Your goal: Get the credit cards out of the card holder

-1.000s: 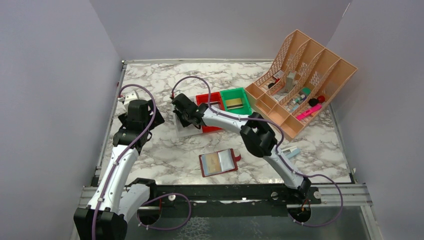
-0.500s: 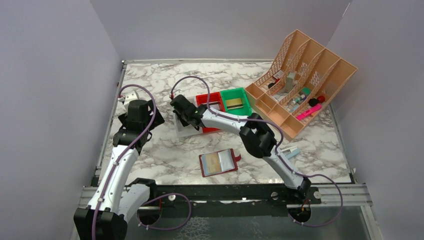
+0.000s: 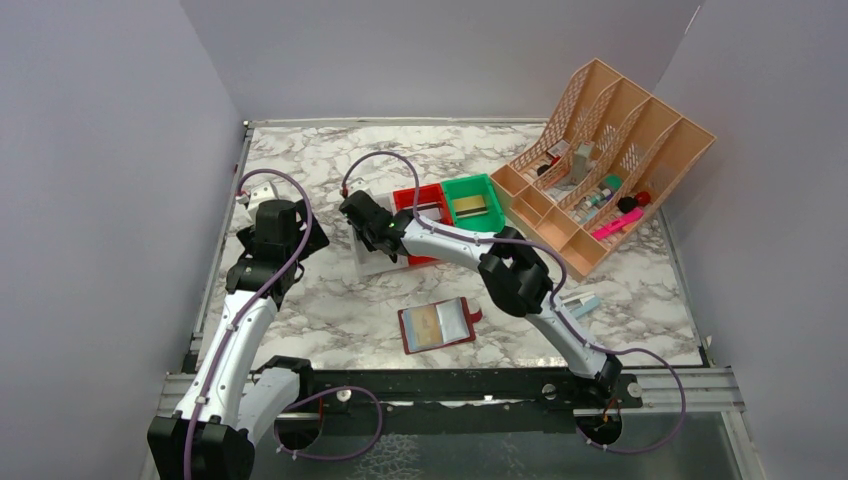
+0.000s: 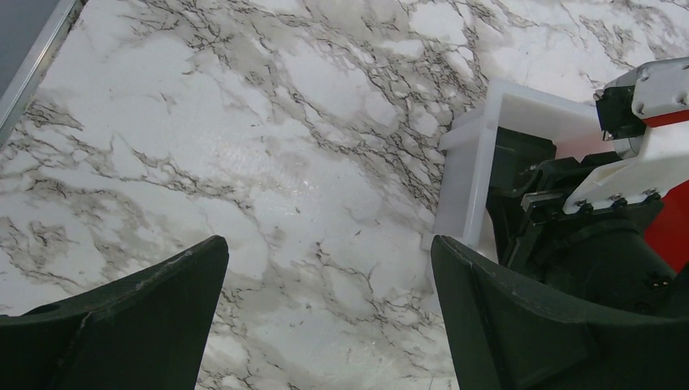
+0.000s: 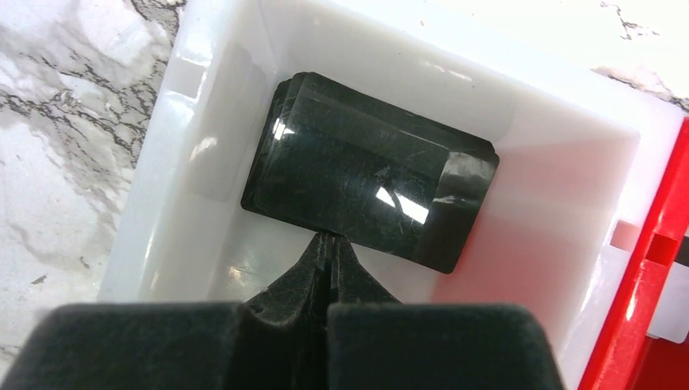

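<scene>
1. Marble worktop (image 3: 330, 300) carries three bins: white bin (image 5: 154, 203), red bin (image 3: 415, 192), green bin (image 3: 462, 182).
2. One card holder (image 3: 438, 325) lies open, apart from them.
3. Stacked black credit cards (image 5: 366, 179) lie in the white bin; one gold card (image 3: 474, 207) in the green bin.
4. Of two arms, left jaws spread wide, right jaws pressed together at that stack's edge.

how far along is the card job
Done: black cards lie stacked in the white bin, a gold one in the green bin. In hand: right fingers shut at the black stack's edge; left fingers open, empty. Left: the card holder lies open, seemingly a tan card inside.
</scene>
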### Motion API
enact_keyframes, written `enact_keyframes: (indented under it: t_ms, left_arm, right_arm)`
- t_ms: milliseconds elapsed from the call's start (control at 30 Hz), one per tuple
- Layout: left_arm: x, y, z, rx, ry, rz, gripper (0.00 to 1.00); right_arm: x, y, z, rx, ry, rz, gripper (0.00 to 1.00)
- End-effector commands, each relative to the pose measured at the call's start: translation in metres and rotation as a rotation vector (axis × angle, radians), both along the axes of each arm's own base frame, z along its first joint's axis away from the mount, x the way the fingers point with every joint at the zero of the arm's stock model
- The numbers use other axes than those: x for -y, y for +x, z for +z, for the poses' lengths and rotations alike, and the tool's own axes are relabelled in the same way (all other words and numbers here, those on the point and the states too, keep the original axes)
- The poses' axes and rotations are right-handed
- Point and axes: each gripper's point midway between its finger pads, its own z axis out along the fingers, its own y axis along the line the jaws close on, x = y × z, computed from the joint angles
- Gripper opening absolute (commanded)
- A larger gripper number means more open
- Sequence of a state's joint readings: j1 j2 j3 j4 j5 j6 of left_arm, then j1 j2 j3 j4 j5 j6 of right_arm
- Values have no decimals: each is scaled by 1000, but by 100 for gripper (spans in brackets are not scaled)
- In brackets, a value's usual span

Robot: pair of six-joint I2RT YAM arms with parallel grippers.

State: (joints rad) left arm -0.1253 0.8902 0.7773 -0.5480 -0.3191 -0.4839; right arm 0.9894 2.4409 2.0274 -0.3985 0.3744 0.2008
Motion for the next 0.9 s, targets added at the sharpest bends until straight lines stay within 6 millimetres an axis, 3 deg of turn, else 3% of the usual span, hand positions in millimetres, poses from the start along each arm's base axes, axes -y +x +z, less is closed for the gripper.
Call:
enact_keyframes:
  t_ms: [0, 200, 367, 467, 633, 733, 800, 867]
  left_arm:
    - [3, 2, 4, 24, -10, -21, 99]
    - [3, 2, 3, 22, -10, -22, 99]
    - [4, 2, 3, 20, -12, -27, 99]
    - [4, 2, 3, 20, -14, -29, 99]
    - [7, 2, 2, 19, -23, -39, 99]
    - [8, 3, 3, 22, -28, -44, 99]
    - [10, 2, 3, 23, -34, -51, 99]
    - [13, 2, 3, 23, -43, -70, 99]
  right_arm:
    - [25, 16, 9, 62, -72, -80, 2]
    - [30, 19, 11, 83, -88, -103, 2]
    - [19, 6, 20, 28, -22, -38, 3]
    - [12, -5, 41, 4, 48, 10, 4]
    - [5, -31, 81, -41, 179, 102, 15]
    - [16, -45, 104, -41, 247, 109, 21]
    - [27, -55, 109, -33, 291, 105, 31]
    - [41, -67, 114, -45, 306, 92, 35]
